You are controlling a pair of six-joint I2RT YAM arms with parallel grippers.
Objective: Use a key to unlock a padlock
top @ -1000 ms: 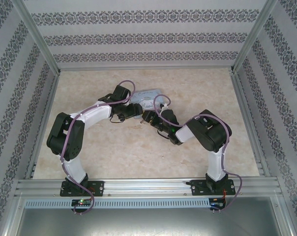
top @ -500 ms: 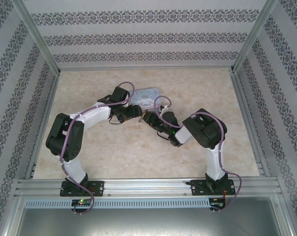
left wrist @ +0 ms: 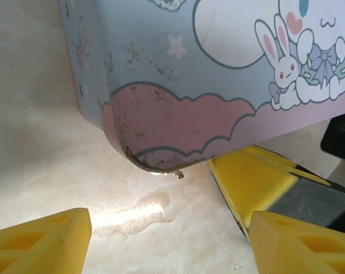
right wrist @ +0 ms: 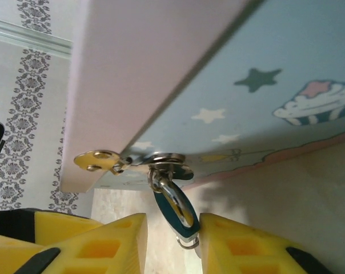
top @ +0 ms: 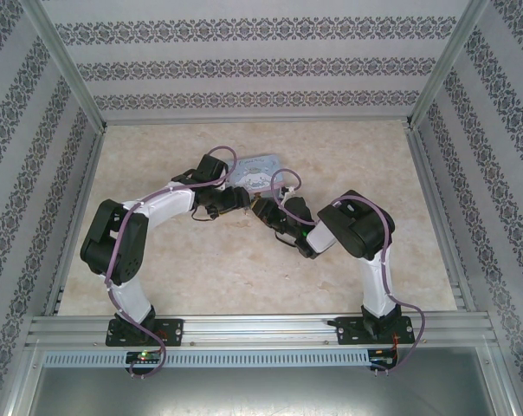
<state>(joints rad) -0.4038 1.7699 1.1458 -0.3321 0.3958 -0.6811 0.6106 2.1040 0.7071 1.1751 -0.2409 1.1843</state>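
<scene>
A tiny bluish padlock (right wrist: 173, 210) with a shiny shackle hangs from the hasp (right wrist: 98, 160) of the pale blue cartoon tin box (right wrist: 264, 74). My right gripper (right wrist: 173, 234) straddles the padlock. Its right finger (right wrist: 229, 245) touches the padlock, while a narrow gap remains at the left finger (right wrist: 118, 242). A small wire ring (right wrist: 188, 244) shows at the padlock's lower end. The key is hidden. My left gripper (left wrist: 167, 245) stands open over bare table near the box's corner (left wrist: 138, 154), holding nothing. From above, both grippers (top: 240, 201) (top: 260, 208) meet in front of the box (top: 257, 166).
The box sits mid-table, flat on the marble-patterned table (top: 184, 269). Patterned walls and metal frame posts (top: 71, 78) enclose the table. One yellow finger of the right gripper (left wrist: 258, 182) lies close to my left gripper's right finger (left wrist: 298, 245).
The right arm has pushed in toward the box and its jaws have narrowed around the padlock. The left arm has barely moved.
</scene>
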